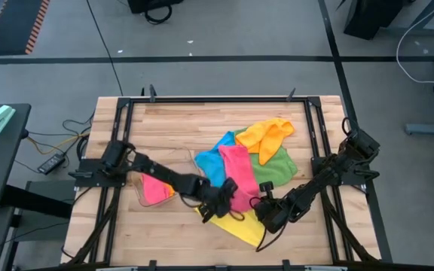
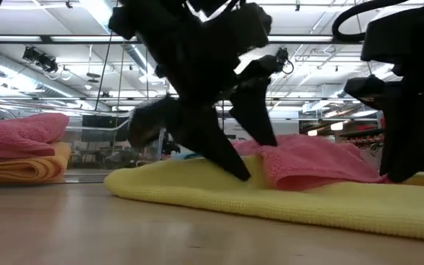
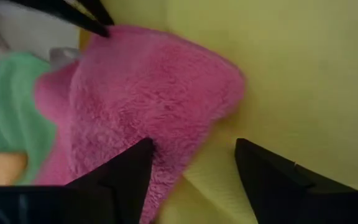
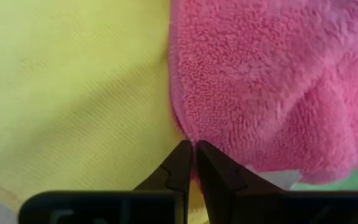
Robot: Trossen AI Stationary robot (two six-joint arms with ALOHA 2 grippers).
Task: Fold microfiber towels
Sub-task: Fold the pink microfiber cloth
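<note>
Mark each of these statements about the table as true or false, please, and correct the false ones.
1. The pink towel lies partly on the yellow towel. True.
2. The left gripper is shut. False: its fingers stand apart, over the pink towel's edge and the yellow towel.
3. The right gripper is shut. True: its fingertips meet at the pink towel's edge; whether cloth is pinched cannot be told.
4. The orange towel lies under the yellow one. False: it lies apart from it, at the far end of the pile, partly on the green towel.
5. Folded pink cloth sits in the tray. True.
</note>
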